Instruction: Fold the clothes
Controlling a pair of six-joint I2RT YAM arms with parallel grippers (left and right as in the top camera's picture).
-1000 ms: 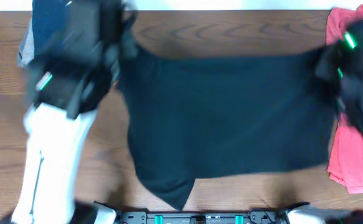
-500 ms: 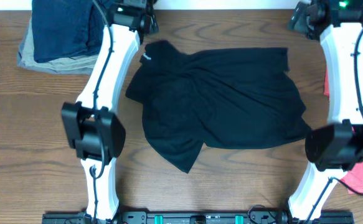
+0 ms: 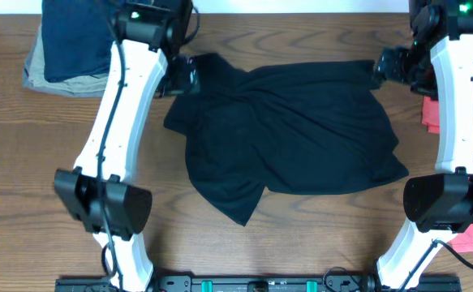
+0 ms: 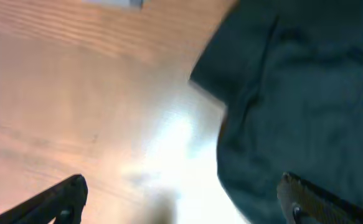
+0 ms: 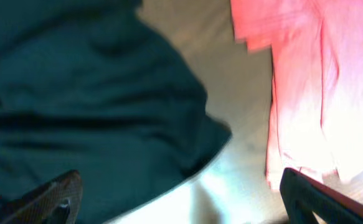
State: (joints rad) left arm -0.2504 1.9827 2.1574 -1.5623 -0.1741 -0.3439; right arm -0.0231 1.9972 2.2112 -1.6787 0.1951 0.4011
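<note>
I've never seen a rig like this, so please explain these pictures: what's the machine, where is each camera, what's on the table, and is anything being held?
This is a robot with two white jointed arms, each ending in a two-finger gripper. One picture looks straight down on the brown wooden table. The other two come from a camera on each wrist, with dark fingertips showing in the bottom corners. In the middle lies a rumpled black short-sleeved T-shirt. A stack of folded dark blue and grey clothes sits at the far left, and a red garment lies at the right edge. The left gripper is at the shirt's far left corner, and the right gripper is at its far right corner. Both are open and hold nothing.
</note>
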